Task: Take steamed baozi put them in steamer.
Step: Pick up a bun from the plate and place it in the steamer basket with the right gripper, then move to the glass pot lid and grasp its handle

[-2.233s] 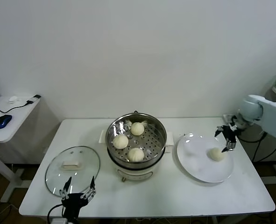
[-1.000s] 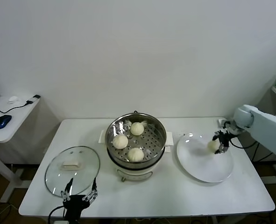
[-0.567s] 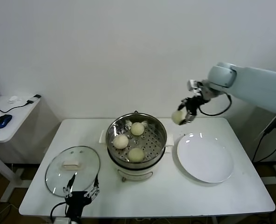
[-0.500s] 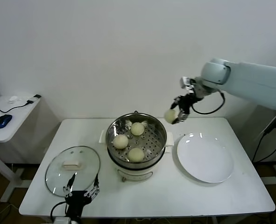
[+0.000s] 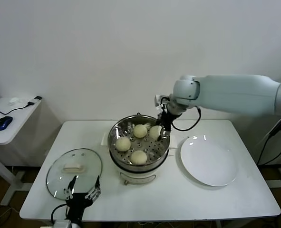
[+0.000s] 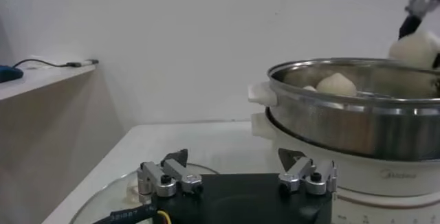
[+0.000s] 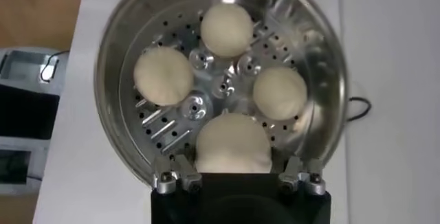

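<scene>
text: "Midea" | on: steamer [image 6: 385, 170] cream base front | legibility: faint

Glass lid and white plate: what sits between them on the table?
In the head view, the steamer stands between the glass lid and the white plate, with three baozi inside and a fourth in the right gripper.

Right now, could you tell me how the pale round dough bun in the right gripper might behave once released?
The pale round dough bun looks soft, so it probably dents. Being rounded, it may roll slightly on the shiny steel steamer basket. The right gripper holds it easily; likely light.
</scene>
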You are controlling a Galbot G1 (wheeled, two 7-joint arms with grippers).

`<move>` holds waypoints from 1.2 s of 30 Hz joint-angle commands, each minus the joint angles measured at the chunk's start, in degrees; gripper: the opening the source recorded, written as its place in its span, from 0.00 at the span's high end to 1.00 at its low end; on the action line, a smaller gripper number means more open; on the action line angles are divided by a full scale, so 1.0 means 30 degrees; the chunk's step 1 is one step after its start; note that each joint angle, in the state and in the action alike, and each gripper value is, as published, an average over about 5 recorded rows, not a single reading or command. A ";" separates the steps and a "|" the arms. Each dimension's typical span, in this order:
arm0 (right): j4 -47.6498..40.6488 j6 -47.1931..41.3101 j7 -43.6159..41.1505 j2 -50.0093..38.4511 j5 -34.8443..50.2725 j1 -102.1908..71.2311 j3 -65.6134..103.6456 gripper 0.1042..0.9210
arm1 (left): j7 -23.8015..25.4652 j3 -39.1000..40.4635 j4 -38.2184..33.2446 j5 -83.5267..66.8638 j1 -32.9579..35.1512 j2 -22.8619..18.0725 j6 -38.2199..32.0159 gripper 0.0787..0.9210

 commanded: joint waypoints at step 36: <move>0.0342 0.3015 0.9550 -1.1265 -0.1634 -1.1739 2.0444 0.12 | 0.0662 -0.0595 -0.0663 -0.1083 -0.1019 0.0544 0.1497 0.12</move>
